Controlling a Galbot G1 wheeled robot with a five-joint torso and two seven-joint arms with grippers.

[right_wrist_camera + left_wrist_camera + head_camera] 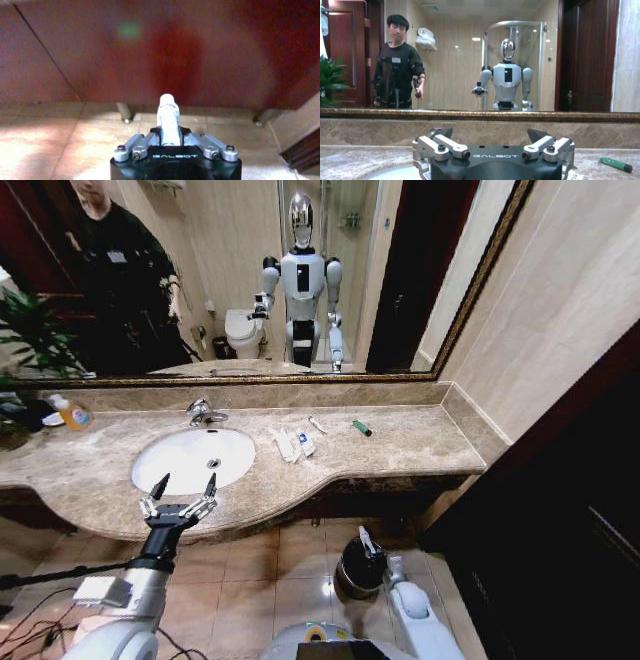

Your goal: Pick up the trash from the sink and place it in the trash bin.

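The white oval sink [190,458] sits in a beige marble countertop [420,445]. Trash lies on the counter to the right of the basin: flat white sachets [292,444], a thin white stick [317,424] and a small green piece [361,427], which also shows in the left wrist view [615,164]. My left gripper [183,490] hovers open over the basin's front rim, its fingers [440,144] spread with nothing between them. Down by the floor, my right gripper [372,552] is shut on a white tube [167,116], right at the dark trash bin [352,572].
A chrome faucet [205,413] stands behind the basin. An orange-yellow bottle [73,416] and a green plant [25,330] are at the counter's far left. A large mirror [400,280] covers the wall behind. Dark cabinet panels [560,520] rise on the right above the tiled floor [260,570].
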